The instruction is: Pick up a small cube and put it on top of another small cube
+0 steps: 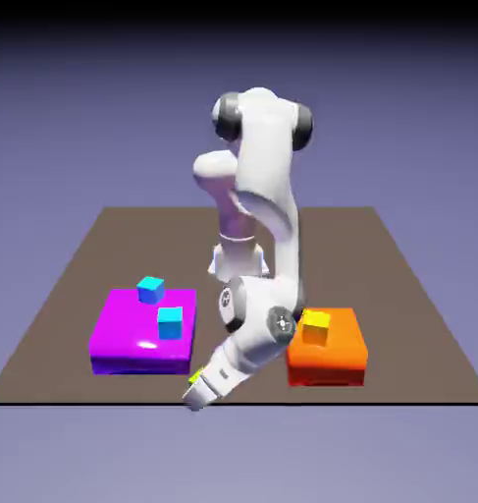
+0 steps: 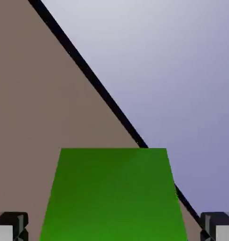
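lime cube (image 2: 114,195) between end effector (image 2: 114,230) fingertips

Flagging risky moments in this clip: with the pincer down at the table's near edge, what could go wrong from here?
1. The lime cube sits between the pincer fingertips right by the table edge; a slip could drop it off the table.
2. The two cyan cubes stand close together on the magenta block, so placing on one might nudge the other.
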